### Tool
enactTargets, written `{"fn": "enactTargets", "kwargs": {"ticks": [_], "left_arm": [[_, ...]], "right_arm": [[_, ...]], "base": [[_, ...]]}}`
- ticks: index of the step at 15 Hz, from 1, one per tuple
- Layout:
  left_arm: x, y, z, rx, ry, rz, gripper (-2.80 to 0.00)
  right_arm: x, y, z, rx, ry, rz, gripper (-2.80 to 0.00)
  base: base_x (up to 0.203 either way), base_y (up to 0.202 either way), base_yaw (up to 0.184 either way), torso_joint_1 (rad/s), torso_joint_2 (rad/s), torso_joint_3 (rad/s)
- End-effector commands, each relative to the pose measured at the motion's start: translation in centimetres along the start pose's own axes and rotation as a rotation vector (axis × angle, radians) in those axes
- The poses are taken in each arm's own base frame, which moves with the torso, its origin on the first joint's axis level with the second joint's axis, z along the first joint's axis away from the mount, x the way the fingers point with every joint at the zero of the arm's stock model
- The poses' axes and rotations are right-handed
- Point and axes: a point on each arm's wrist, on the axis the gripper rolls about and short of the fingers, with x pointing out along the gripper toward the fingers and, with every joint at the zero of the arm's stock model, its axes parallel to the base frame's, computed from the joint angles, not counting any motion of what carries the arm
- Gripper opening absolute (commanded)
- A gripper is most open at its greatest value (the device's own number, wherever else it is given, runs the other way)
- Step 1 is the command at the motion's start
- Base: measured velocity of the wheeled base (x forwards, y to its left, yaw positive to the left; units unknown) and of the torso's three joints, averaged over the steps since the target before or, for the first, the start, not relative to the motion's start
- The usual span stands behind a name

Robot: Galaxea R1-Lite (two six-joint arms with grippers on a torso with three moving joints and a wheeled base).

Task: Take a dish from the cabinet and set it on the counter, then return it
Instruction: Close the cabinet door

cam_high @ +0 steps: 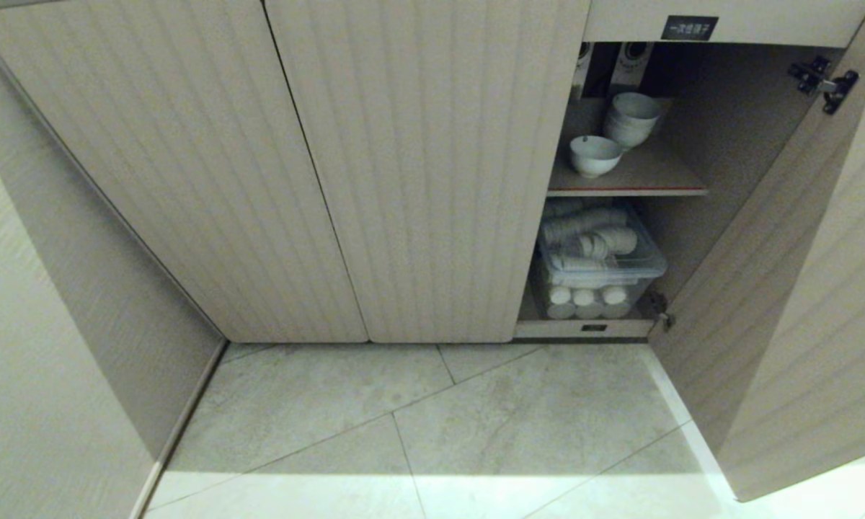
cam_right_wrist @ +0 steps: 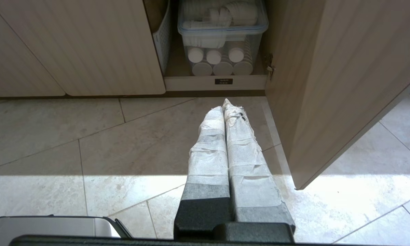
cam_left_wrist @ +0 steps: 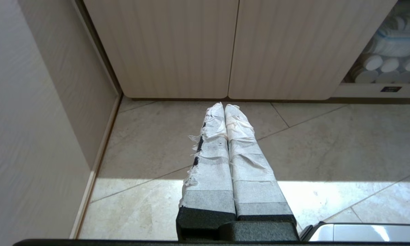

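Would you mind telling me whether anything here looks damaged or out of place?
Only the tape on the grippers: on the left one it is frayed, with loose shreds along one finger. The bowl sits upright on the cabinet shelf, and the right gripper's tape is ragged at the fingertips.

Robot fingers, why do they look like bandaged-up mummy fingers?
Both grippers look alike. The left gripper and right gripper each have two long, tapering fingers wrapped in white, fraying tape, greyer lower down. They grow from a black, rough-textured base. No cables or markings show.
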Motion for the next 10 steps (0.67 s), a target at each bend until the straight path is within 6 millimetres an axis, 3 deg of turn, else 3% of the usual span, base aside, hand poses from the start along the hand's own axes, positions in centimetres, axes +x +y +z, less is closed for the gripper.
{"fn": "enactTargets", "kwargs": {"ticks": [1,4,10], "left_arm": [[0.00,0.00,0.00,0.000,-0.001,-0.001,-2.80],[0.00,0.00,0.00,0.000,-0.001,-0.001,-2.80],[0.00,0.00,0.00,0.000,-0.001,-0.001,-2.80]], "right_arm": [[0.01,0.00,0.00,0.000,0.001,0.000,-2.80],[0.01,0.00,0.00,0.000,0.001,0.000,-2.80],[0.01,0.00,0.00,0.000,0.001,0.000,-2.80]], "base": [[0.000,0.000,0.000,0.000,0.00,0.000],[0.000,-0.024,-0.003,0.000,0.00,0.001],[0.000,-0.185,0.000,0.004,0.00,0.002]]}}
